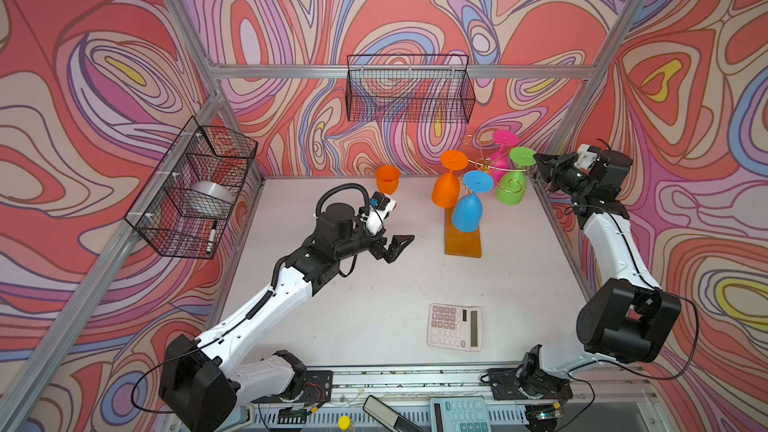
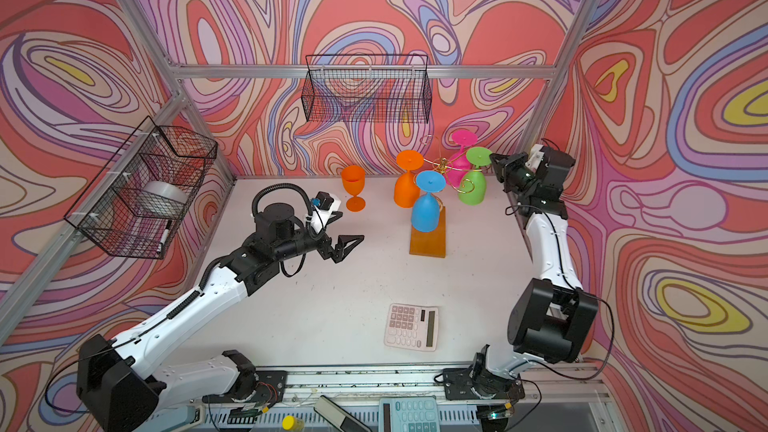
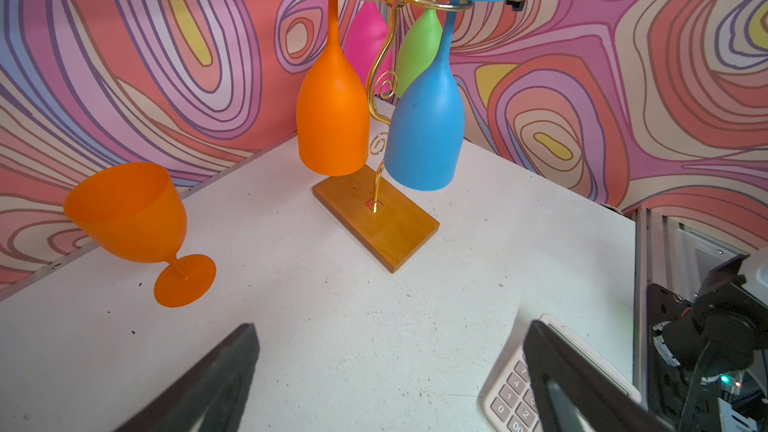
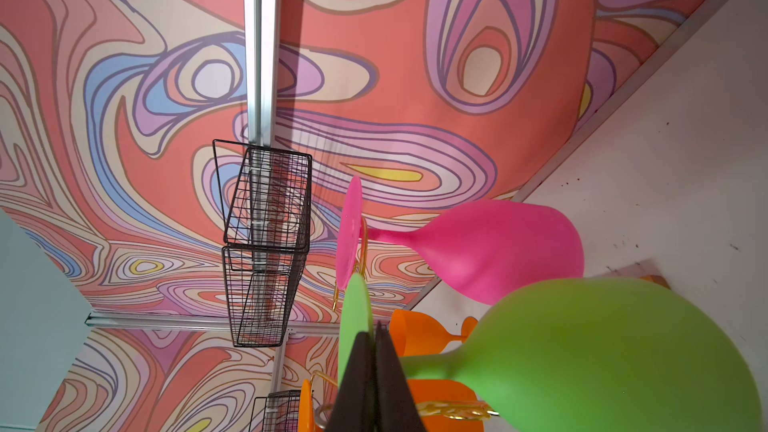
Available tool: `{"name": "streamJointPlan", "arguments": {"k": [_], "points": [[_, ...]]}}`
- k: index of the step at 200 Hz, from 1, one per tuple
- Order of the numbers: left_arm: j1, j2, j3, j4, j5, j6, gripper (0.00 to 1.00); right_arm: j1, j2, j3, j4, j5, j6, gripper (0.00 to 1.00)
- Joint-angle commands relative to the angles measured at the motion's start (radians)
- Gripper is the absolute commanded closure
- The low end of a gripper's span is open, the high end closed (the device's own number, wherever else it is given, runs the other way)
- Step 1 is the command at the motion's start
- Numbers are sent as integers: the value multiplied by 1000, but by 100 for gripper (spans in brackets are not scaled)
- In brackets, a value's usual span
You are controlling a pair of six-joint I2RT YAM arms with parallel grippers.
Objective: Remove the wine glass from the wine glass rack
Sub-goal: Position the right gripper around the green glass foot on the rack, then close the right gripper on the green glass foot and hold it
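While shut on the green wine glass (image 1: 512, 189) at the far rack (image 1: 462, 243), our right claw (image 1: 537, 158); left claw (image 1: 397, 248) wide open.

Wine glass rack (image 1: 482, 164): thin gold wire tree with wavy stem and curled arms. It stands upright on its flat amber base (image 3: 376, 218) on the bench (image 1: 374, 284).

Four glasses hang bowl-down from the rack's arms: orange glass (image 1: 445, 194), blue glass (image 1: 466, 213), pink glass (image 1: 500, 160), green glass (image 1: 512, 192). The green glass is on the rack's right side, with the right claw (image 1: 537, 158) pinched at its foot rim.

An orange goblet (image 1: 387, 179) stands upright left of the rack, apart from it.
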Motion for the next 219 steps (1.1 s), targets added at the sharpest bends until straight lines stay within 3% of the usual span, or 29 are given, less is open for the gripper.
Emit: {"name": "streamJointPlan", "arguments": {"k": [1, 45, 137, 219], "points": [[-10, 1, -3, 11, -10, 2, 0, 4, -43, -27, 79, 27, 38, 100], [-13, -7, -3, 7, -17, 8, 0, 4, -62, -39, 107, 56, 58, 100], [-22, -17, -2, 0, -23, 18, 0, -4, -120, -39, -13, 106, -26, 100], [-28, -19, -8, 4, -15, 17, 0, -12, -132, -39, -69, 87, -64, 100]]}}
